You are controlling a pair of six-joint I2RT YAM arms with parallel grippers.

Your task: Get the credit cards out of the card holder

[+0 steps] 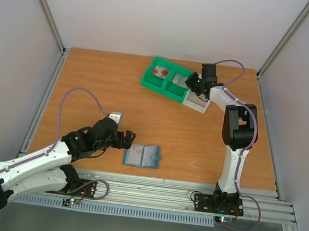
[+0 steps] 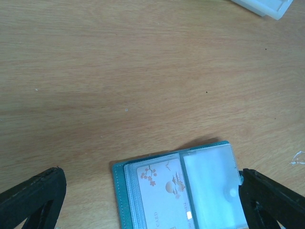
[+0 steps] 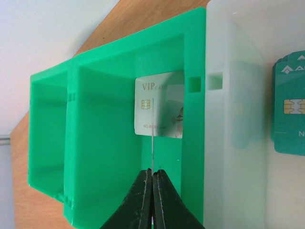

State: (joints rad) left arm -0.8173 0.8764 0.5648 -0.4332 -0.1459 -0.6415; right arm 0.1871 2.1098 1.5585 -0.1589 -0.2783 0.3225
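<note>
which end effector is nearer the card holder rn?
Left. The left end effector sits open right beside the card holder, at its left edge; the right end effector is far off at the green tray.

The left arm (image 1: 36, 160) lies low, stretched forward and inward, the left gripper (image 1: 127, 140) pointing down with its fingers (image 2: 33, 198) spread wide, while the right arm (image 1: 237, 131) stands upright, bends at the elbow and reaches far, the right gripper (image 3: 152, 171) pressed shut.

Pincer (image 3: 152, 175) tips together above grey VIP card (image 3: 155, 109) in green compartment (image 3: 109, 138); teal card (image 3: 289, 109) in white compartment (image 3: 233, 109).
</note>
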